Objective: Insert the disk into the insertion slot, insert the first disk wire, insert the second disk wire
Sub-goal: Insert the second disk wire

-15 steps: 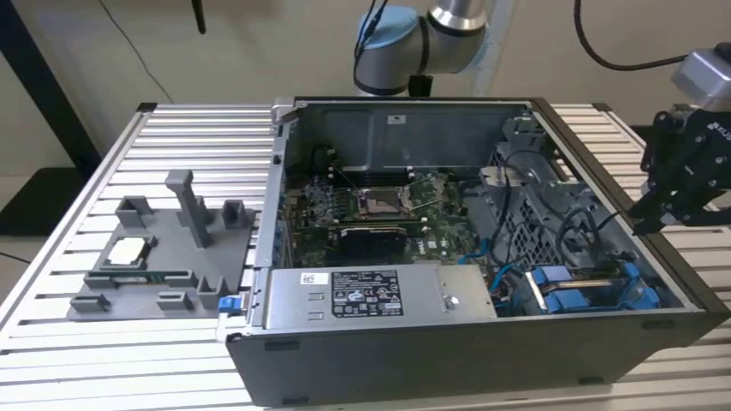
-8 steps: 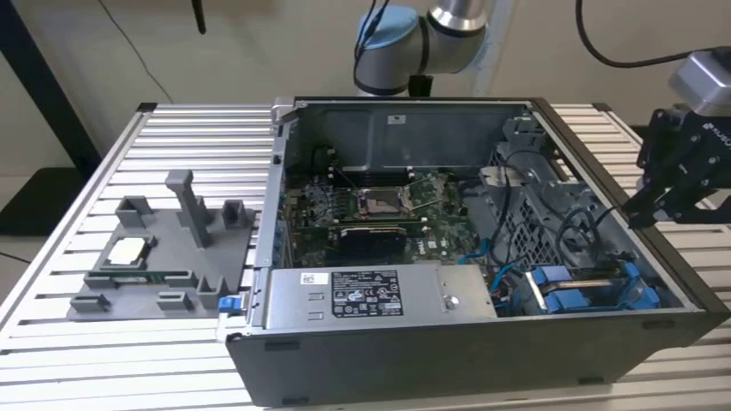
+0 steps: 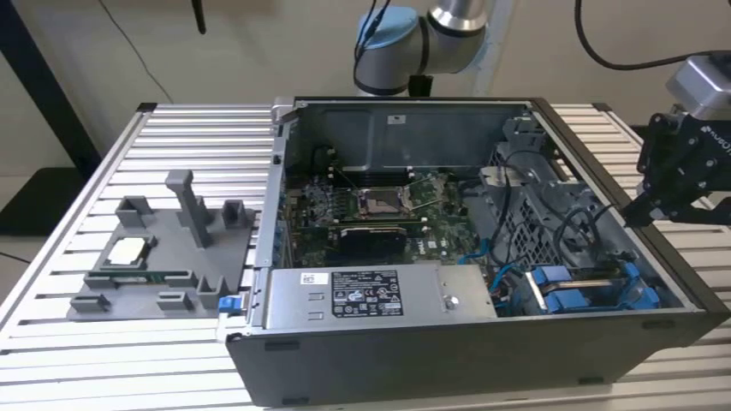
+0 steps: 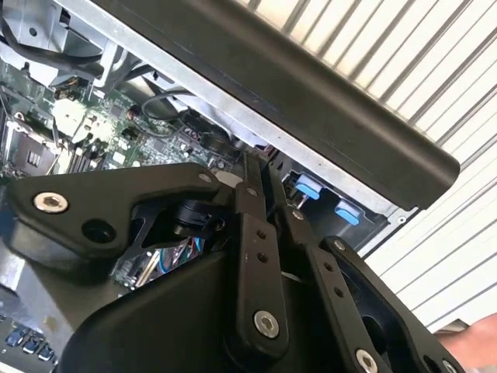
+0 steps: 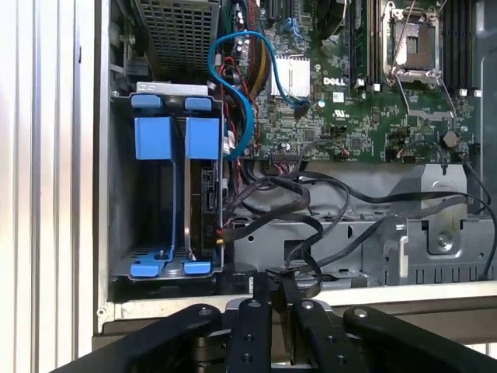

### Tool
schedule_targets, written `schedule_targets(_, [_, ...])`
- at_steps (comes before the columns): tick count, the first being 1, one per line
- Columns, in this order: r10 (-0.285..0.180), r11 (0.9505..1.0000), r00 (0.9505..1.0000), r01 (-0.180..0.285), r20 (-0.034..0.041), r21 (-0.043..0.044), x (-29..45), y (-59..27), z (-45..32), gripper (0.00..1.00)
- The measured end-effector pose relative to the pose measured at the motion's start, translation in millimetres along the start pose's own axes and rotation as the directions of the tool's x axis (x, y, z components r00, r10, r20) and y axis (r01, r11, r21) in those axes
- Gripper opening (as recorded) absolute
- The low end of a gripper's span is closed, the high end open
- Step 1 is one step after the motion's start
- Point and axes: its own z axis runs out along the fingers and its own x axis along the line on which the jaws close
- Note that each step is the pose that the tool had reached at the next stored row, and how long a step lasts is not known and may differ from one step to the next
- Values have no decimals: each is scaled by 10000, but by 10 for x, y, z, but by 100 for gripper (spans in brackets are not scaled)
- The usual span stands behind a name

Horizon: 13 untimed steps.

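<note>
The insertion slot point(image 5: 167, 194) is the dark bay with blue rails in the case corner, also seen at the exterior view's lower right point(image 3: 577, 291). Two blue carrier frames stand in it. The disk point(image 5: 208, 194) shows as a dark edge inside one of these frames. A blue wire point(image 5: 242, 101) loops from the motherboard toward the bay, with black wires point(image 5: 303, 210) lying beside it. I cannot tell whether any wire is plugged into the disk. My gripper point(image 3: 635, 216) hovers over the case's wall at the exterior view's right, apart from the bay. Its fingers point(image 5: 258, 289) are together and hold a black wire.
The motherboard point(image 3: 377, 205) fills the case floor, and a labelled power supply point(image 3: 354, 295) lies along the near side. A perforated metal cage point(image 5: 178, 31) stands beside the bay. At the exterior view's left, a grey fixture plate point(image 3: 149, 257) holds small parts on the slatted table point(image 3: 68, 342).
</note>
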Motion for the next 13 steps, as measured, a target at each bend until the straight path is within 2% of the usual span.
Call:
schedule_targets(6, [2,10000,10000,-2,2,1,0,12,0,16])
schedule_targets(13, [2,10000,10000,-2,-10,0,7,167,-48,16])
